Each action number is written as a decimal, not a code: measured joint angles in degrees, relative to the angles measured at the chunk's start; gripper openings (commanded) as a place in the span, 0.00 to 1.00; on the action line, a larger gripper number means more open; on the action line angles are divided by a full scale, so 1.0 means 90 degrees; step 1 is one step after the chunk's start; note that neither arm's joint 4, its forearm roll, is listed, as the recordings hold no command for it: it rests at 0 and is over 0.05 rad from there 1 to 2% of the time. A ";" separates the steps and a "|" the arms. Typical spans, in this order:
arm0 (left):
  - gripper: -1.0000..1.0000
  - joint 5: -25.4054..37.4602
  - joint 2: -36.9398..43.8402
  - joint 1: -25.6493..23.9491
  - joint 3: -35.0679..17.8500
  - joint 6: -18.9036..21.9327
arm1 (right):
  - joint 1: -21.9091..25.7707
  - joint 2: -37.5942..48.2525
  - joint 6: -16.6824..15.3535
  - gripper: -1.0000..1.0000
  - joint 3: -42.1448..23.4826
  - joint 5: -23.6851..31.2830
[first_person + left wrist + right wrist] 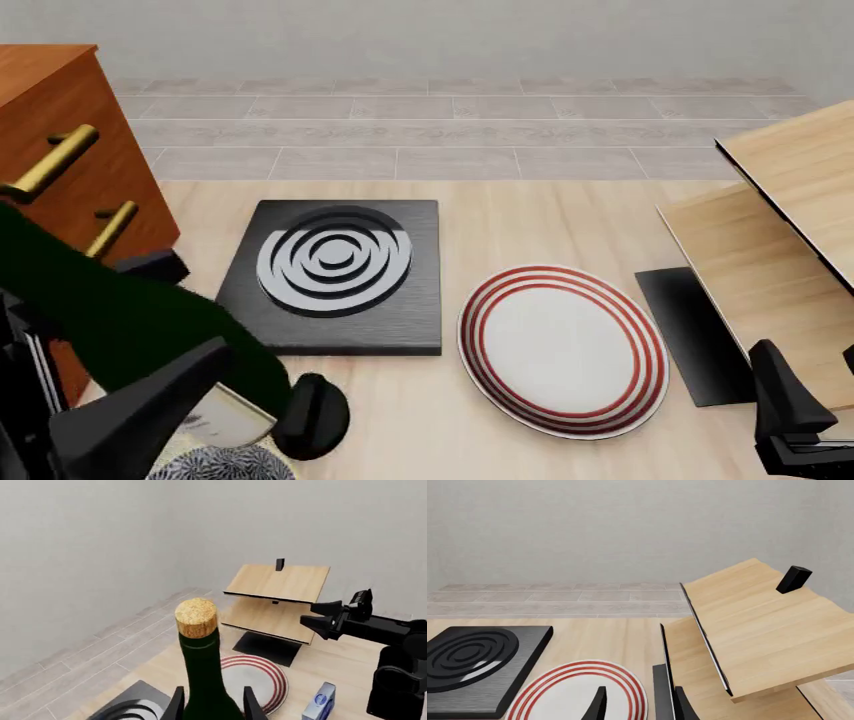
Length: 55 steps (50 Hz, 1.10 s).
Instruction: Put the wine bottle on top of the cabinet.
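The wine bottle (207, 680) is dark glass with a cork-coloured top (197, 617), and my left gripper (213, 707) is shut on its body. From the front, the wine bottle (120, 310) leans toward the left, with my left gripper (147, 340) around it. It hangs in front of the reddish-brown cabinet (54, 120), below the cabinet's top. A corner of its cream label (230, 420) shows. My right gripper (639, 707) is open and holds nothing, low at the right (814, 390), near the wooden boards.
A black square pad with grey rings (334, 275) lies mid-table, with a red-striped white plate (561, 350) to its right. A black knob-shaped object (314, 415) sits near the bottle. A pale wooden shelf (787, 230) fills the right side. A blue box (320, 702) stands by the right arm.
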 measured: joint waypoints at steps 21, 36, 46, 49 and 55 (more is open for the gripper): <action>0.00 0.1360 -0.0529 0.0855 -0.0871 0.0075 | 0.0000 0.0001 0.0000 1.00 0.0000 0.0000; 0.00 0.1873 -0.0532 0.1507 -0.1391 0.0105 | 0.0000 0.0001 0.0000 1.00 0.0000 0.0000; 0.00 0.2110 -0.0297 0.1898 -0.1834 0.0066 | 0.0000 0.0001 0.0000 1.00 0.0000 0.0000; 0.00 0.2180 -0.0236 0.2015 -0.1955 0.0067 | 0.0000 0.0001 0.0001 1.00 0.0000 0.0000; 0.00 0.2325 -0.0139 0.2259 -0.2152 0.0141 | 0.0000 0.0001 0.0000 1.00 0.0000 0.0000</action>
